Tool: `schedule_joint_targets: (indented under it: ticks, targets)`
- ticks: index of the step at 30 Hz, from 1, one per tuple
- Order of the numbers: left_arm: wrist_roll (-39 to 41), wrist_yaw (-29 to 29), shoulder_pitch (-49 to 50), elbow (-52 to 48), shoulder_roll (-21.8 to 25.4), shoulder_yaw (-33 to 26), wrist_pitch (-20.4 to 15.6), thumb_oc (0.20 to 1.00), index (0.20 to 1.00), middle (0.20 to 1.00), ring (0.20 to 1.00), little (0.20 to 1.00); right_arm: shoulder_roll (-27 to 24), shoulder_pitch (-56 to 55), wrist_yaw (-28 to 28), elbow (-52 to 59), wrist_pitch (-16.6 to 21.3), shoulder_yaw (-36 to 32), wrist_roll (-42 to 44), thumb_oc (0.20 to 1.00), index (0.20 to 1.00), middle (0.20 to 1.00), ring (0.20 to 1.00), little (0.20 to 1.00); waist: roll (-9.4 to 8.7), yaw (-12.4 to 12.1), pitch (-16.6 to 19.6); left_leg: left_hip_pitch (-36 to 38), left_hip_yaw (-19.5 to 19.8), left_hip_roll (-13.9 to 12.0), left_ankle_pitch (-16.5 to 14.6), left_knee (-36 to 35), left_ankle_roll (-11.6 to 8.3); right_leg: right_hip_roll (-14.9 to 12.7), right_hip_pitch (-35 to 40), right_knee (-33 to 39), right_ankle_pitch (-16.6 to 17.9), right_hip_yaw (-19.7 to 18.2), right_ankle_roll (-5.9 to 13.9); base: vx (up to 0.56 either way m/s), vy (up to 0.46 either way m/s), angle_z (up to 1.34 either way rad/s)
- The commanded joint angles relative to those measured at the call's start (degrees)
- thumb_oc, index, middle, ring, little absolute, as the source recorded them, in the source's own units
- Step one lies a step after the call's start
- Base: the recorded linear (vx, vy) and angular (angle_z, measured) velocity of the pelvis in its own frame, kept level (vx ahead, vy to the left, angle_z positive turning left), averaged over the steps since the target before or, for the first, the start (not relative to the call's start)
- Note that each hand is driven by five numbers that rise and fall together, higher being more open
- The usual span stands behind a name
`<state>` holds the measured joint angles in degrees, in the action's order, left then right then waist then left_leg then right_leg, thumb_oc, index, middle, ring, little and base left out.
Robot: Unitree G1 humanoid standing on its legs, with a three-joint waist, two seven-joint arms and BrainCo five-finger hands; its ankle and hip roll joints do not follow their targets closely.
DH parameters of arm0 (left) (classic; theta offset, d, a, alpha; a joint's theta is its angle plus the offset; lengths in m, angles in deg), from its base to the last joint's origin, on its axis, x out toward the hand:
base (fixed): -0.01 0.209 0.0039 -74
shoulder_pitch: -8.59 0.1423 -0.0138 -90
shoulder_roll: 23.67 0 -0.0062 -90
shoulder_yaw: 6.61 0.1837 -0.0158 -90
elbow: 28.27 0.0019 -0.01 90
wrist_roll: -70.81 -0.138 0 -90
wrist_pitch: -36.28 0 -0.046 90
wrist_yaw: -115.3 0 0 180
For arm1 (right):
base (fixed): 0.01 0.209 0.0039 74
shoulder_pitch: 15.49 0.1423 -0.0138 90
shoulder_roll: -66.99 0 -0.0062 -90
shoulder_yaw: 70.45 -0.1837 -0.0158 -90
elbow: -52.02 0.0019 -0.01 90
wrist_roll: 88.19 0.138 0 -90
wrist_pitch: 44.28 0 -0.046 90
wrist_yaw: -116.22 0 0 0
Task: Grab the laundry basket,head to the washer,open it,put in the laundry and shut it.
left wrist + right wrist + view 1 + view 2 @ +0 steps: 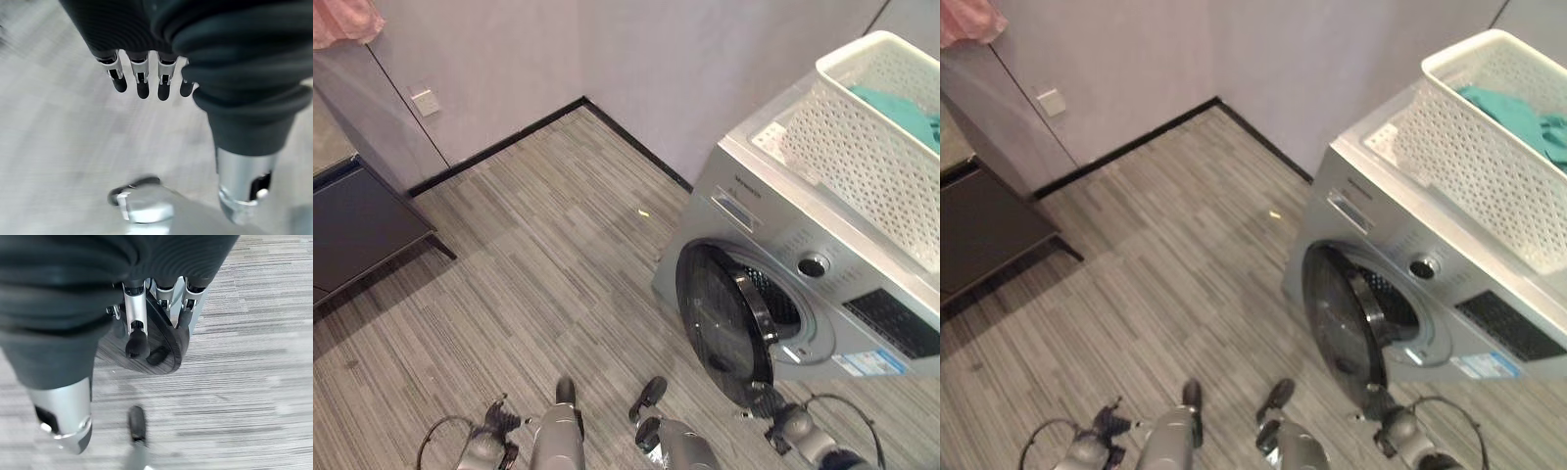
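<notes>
While the basket [862,147] sits atop the washer [822,284] with teal laundry [901,113] inside, the washer's door [720,323] stands open. By its own wrist view, the left hand [146,78] hangs relaxed above the floor [54,147], grasping nothing. The right hand [156,308], fingers loose, hangs at the door's rim.

Each hand, left hand [146,81] and right hand [146,308], has silver fingers [143,73] ending in dark rounded tips. A dark ribbed cover wraps the back and wrist. The thumb [66,416] is a smooth silver-grey cylinder with a dark slot.
</notes>
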<state>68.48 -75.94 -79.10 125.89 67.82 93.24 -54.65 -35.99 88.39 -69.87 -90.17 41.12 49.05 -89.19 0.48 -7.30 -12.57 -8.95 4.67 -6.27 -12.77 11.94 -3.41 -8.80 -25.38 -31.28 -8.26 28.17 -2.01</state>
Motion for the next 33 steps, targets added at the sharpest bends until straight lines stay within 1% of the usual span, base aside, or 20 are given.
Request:
schedule_joint_targets:
  ticks: [1,2,3,4,5,6,7,8,9,10,11,12,16,18,19,23,25,29,32,33]
  targets:
    - [-1.62,-0.26,-3.35,2.97,1.19,4.19,-1.1,1.0,1.0,1.0,1.0,1.0,13.62,8.59,4.82,1.56,7.28,2.88,1.81,1.0,1.0,1.0,1.0,1.0,1.2,-1.6,-2.99,-4.19,2.55,6.21,5.08,2.21,-0.27,-3.63,17.64,27.0,7.45,-2.59,8.13,-0.01,0.49,0.39]
    - [-2.85,-0.39,-3.5,2.82,1.04,5.27,-1.14,1.0,1.0,1.0,1.0,1.0,12.97,9.21,4.65,1.67,7.29,3.02,1.29,1.0,1.0,1.0,1.0,1.0,1.33,-1.65,-3.21,-4.39,1.76,7.21,4.37,2.58,0.36,-4.72,16.69,28.03,9.76,-4.25,9.2,-0.19,0.619,0.22]
    - [-5.76,-0.67,-3.84,1.97,1.4,7.15,-1.58,1.0,1.0,1.0,1.0,1.0,12.6,10.32,3.94,1.5,7.25,2.55,1.05,1.0,1.0,1.0,1.0,1.0,1.18,-0.63,-3.67,-5.53,-0.84,8.98,5.65,2.05,1.27,-7.15,14.47,30.37,13.63,-6.25,9.9,-0.19,0.609,-0.22]
    - [-6.95,-0.33,-3.96,1.24,1.59,8.46,-1.88,1.0,1.0,1.0,1.0,1.0,12.43,10.66,3.75,1.36,7.19,2.27,1.02,1.0,1.0,1.0,1.0,1.0,1.14,-0.58,-3.6,-5.5,-2.23,9.58,5.56,1.35,1.61,-8.15,13.73,32.23,15.56,-7.51,10.77,-0.15,0.447,-0.78]
    - [-6.95,-0.33,-3.96,1.24,1.59,8.48,-1.87,1.0,1.0,1.0,1.0,1.0,12.43,10.65,3.75,1.37,7.19,2.25,1.02,1.0,1.0,1.0,1.0,1.0,1.11,-0.71,-3.6,-5.47,-2.35,9.59,5.57,1.3,1.63,-8.14,13.71,32.31,15.65,-7.63,10.79,-0.01,0.284,-1.03]
    - [-7.33,-0.67,-4.35,-0.66,2.13,9.11,-2.24,1.0,1.0,1.0,1.0,1.0,12.5,11.18,3.16,1.24,7.21,1.72,0.84,1.0,1.0,1.0,1.0,1.0,1.4,-0.16,-3.65,-5.59,-2.9,10.18,5.12,1.08,2.24,-9.24,12.8,33.16,16.86,-9.45,11.56,-0.03,0.207,-1.28]
    - [-6.94,-0.97,-4.82,-0.65,2.26,8.76,-2.39,1.0,1.0,1.0,1.0,1.0,12.64,11.75,3.13,1.19,7.07,1.65,0.6,1.0,1.0,1.0,1.0,1.0,1.59,0.24,-3.88,-6.41,-3.02,10.09,5.12,1.97,2.6,-9.28,11.91,32.19,16.19,-11.96,11.48,-0.07,0.269,-1.12]
    - [-6.66,-0.97,-5.35,-1.54,2.53,9.06,-2.39,1.0,1.0,1.0,1.0,1.0,12.85,12.29,2.86,0.96,7.05,1.44,0.61,1.0,1.0,1.0,1.0,1.0,1.67,0.39,-4.1,-7.11,-3.25,10.16,5.06,2.64,3.22,-8.13,11.21,30.43,14.69,-14.45,11.01,-0.1,0.203,-0.68]
    - [-6.52,-1.47,-5.95,-2.29,2.82,9.06,-2.39,1.0,1.0,1.0,1.0,1.0,13.33,12.95,2.7,0.29,7.05,1.36,0.78,1.0,1.0,1.0,1.0,1.0,1.8,0.41,-4.03,-7.42,-3.4,10.39,5.51,2.27,3.99,-5.98,10.94,27.77,12.55,-16.27,10.38,-0.11,0.205,-0.27]
    - [-6.66,-1.95,-6.34,-2.64,2.94,9.15,-2.39,1.0,1.0,1.0,1.0,1.0,13.71,13.19,2.43,-0.52,7.09,1.15,0.84,1.0,1.0,1.0,1.0,1.0,1.55,0.11,-3.71,-7.67,-3.68,10.58,6.15,1.51,4.39,-4.53,11.28,26.7,11.08,-16.33,9.85,-0.08,0.19,-0.1]
    - [-7.03,-2.1,-6.56,-3.28,3.04,9.74,-2.52,1.0,1.0,1.0,1.0,1.0,14.36,13.37,1.89,-1.76,7.31,1.41,0.72,1.0,1.0,1.0,1.0,1.0,1.31,-0.85,-3.18,-7.05,-3.98,10.69,6.55,0.15,4.52,-2.39,12.69,25.56,9.0,-14.93,9.28,-0.04,0.158,-0.24]
    - [-7.54,-1.41,-5.47,-5.68,3.34,10.61,-2.82,1.0,1.0,1.0,1.0,1.0,15.53,14.15,1.75,-2.54,7.58,2.14,1.06,1.0,1.0,1.0,1.0,1.0,0.92,-1.82,-2.41,-6.49,-3.86,11.38,7.69,-2.15,4.47,-1.04,13.46,27.16,8.97,-13.53,9.07,0.0,0.095,-0.36]
    - [-7.27,-1.67,-5.11,-5.03,3.02,10.8,-2.79,1.0,1.0,1.0,1.0,1.0,18.05,15.4,1.87,-4.77,7.84,3.24,1.33,1.0,1.0,1.0,1.0,1.0,0.55,-3.29,-2.26,-5.95,-3.46,11.15,8.09,-2.09,4.5,-0.45,15.51,28.77,8.86,-13.9,8.92,0.0,0.018,-0.11]
    - [-8.69,-2.05,-4.48,-4.97,2.75,12.33,-2.85,1.0,1.0,1.0,1.0,1.0,20.47,17.49,1.44,-6.64,8.29,4.59,2.87,1.0,1.0,1.0,1.0,1.0,0.26,-5.14,-1.73,-5.59,-2.6,11.32,7.92,-2.27,4.36,-0.99,16.49,30.13,9.42,-12.3,9.37,-0.02,-0.01,0.08]
    - [-8.69,-2.05,-4.48,-4.97,2.75,12.33,-2.85,1.0,1.0,1.0,1.0,1.0,20.48,17.5,1.44,-6.66,8.3,4.59,2.87,1.0,1.0,1.0,1.0,1.0,0.27,-5.11,-1.72,-5.62,-2.58,11.32,7.91,-2.24,4.36,-0.99,16.49,30.14,9.42,-12.27,9.37,-0.03,-0.006,0.22]
    - [-8.5,-1.74,-3.18,-5.83,3.24,12.07,-3.11,1.0,1.0,1.0,1.0,1.0,22.24,19.96,2.27,-5.18,9.97,6.24,6.31,1.0,1.0,1.0,1.0,1.0,1.01,-6.81,-1.54,-6.27,-1.88,11.81,7.63,-1.19,4.28,-1.63,16.89,31.24,10.03,-10.9,9.49,-0.01,-0.006,0.42]
    - [-8.77,-1.97,-2.67,-3.97,3.34,11.44,-2.89,1.0,1.0,1.0,1.0,1.0,22.83,20.83,2.81,-2.83,10.44,8.17,6.3,1.0,1.0,1.0,1.0,1.0,0.98,-7.15,-1.5,-6.01,-1.96,11.7,7.57,-1.23,4.24,-1.63,17.07,31.72,10.42,-11.05,9.58,-0.01,-0.004,0.19]
    - [-9.79,-3.22,-2.35,1.83,2.4,9.45,-1.72,1.0,1.0,1.0,1.0,1.0,22.41,18.28,4.66,2.87,10.92,10.56,7.17,1.0,1.0,1.0,1.0,1.0,-0.27,-6.14,-1.07,-4.69,-3.23,10.64,7.9,-2.44,4.17,-1.13,17.77,32.2,10.68,-12.11,9.53,0.0,-0.013,0.01]
    - [-10.53,-3.03,-2.07,2.85,2.22,8.37,-1.25,1.0,1.0,1.0,1.0,1.0,19.07,13.92,6.24,3.86,10.95,9.82,7.25,1.0,1.0,1.0,1.0,1.0,-1.23,-5.04,0.26,-3.35,-3.45,10.32,8.34,-3.71,4.14,-0.89,18.53,32.33,10.44,-12.31,9.51,0.04,-0.044,-0.17]
    - [-10.63,-2.89,-2.08,3.22,2.08,7.81,-1.18,1.0,1.0,1.0,1.0,1.0,17.29,11.6,6.09,2.69,10.84,7.98,6.93,1.0,1.0,1.0,1.0,1.0,-1.37,-4.49,0.7,-2.55,-3.6,10.14,8.41,-4.18,4.12,-0.64,18.97,32.22,10.2,-12.42,9.47,0.06,-0.039,-0.25]
